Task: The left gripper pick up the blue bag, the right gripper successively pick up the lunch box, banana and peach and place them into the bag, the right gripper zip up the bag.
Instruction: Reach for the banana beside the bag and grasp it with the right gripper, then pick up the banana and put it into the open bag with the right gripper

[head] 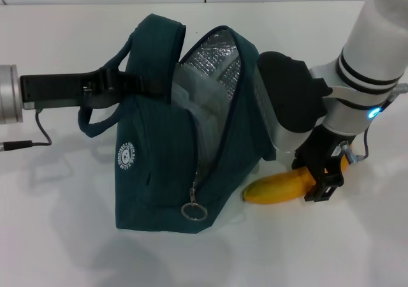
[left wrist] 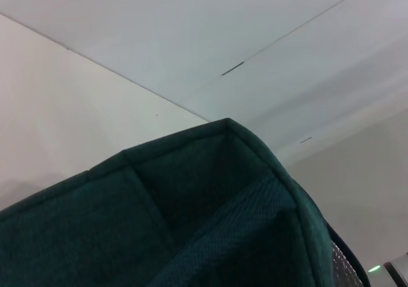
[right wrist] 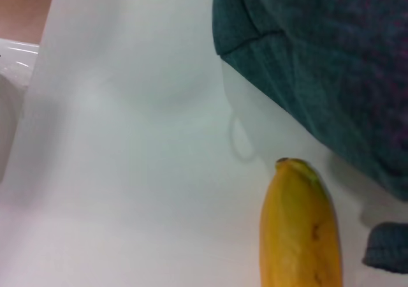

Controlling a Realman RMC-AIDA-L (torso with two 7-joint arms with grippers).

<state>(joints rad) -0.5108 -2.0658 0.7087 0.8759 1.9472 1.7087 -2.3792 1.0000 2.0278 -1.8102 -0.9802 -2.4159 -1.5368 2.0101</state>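
Note:
The blue bag [head: 159,159] stands open on the white table, its silver lining showing. My left gripper [head: 150,83] comes in from the left and is shut on the bag's upper edge by the handles; the left wrist view shows teal fabric [left wrist: 191,223] below the white table and wall. The clear lunch box [head: 194,95] sits inside the bag, partly hidden. The banana [head: 277,188] lies low over the table just right of the bag and also shows in the right wrist view [right wrist: 299,229]. My right gripper [head: 324,180] is part open around the banana's right part. The peach is out of view.
The bag's ring zipper pull [head: 193,210] hangs at its front lower corner, close to the banana's tip. A black cable [head: 38,137] hangs from my left gripper at the left. The table's far edge [head: 204,1] runs along the back.

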